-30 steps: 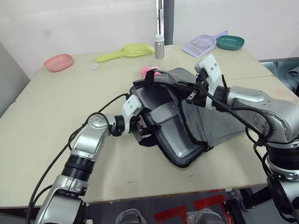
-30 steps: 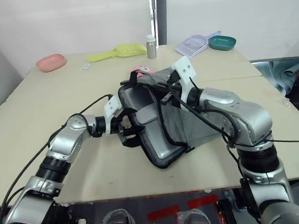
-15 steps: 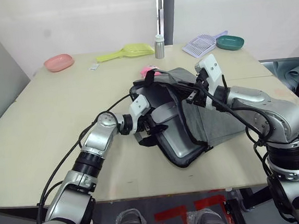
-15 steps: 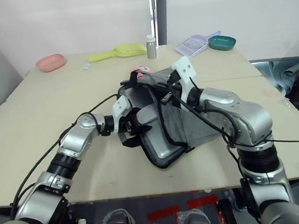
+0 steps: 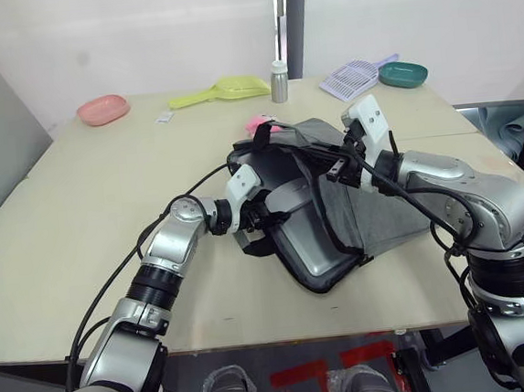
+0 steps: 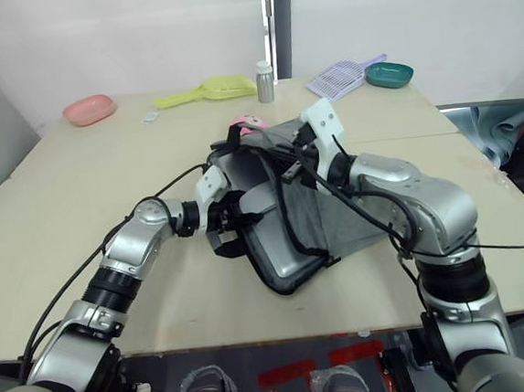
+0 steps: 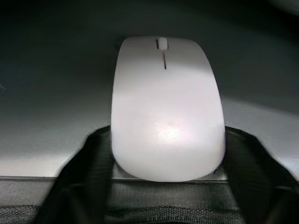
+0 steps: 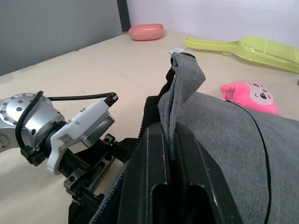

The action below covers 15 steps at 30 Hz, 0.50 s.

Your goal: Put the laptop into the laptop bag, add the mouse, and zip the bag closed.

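My left gripper (image 7: 166,205) is closing on the mouse (image 7: 167,109) inside the laptop bag (image 5: 373,209); my right gripper (image 8: 168,154) pinches the bag's upper flap, holding it open.

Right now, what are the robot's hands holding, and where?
Left gripper is closing on the mouse from its sides. Right gripper pinches the laptop bag at its raised edge.

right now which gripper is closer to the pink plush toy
Right. The right gripper pinches the laptop bag's raised top edge, with the pink plush toy just beyond it. The left gripper is at the bag's open mouth, closing on the mouse, farther from the toy.
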Motion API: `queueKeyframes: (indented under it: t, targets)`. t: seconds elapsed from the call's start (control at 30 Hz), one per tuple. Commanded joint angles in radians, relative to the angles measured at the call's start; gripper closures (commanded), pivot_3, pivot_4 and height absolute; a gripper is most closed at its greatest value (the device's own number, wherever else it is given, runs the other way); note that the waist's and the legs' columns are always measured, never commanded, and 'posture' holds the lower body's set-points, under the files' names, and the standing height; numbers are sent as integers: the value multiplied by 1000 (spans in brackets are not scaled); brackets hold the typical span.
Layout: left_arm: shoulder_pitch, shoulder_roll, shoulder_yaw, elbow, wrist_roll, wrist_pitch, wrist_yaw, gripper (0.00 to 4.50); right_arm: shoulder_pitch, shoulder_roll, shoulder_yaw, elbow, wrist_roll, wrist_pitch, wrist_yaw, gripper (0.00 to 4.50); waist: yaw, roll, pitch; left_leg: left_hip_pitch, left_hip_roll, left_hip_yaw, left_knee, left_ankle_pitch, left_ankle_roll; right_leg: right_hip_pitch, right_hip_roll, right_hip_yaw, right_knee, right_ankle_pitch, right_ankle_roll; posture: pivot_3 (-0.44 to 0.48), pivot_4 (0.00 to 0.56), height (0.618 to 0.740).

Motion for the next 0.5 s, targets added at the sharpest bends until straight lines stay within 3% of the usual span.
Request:
queueKeyframes:
  t: [0.03,0.5]
  targets:
    - [-20,-6,11,-37,-9,-3,4,1828,-28,-5,-24,-54,23,-18,2,4500,0,0,0,0,0,0,0,0,0,0,0,0,0,0,0,0,150,740]
    - [-103,-109,-15,125,50,-71,59,1828,-36,-2,-17,-50,23,-18,3,4500,2,0,0,0,0,0,1,1,1,0,0,0,0,0,0,0,150,740]
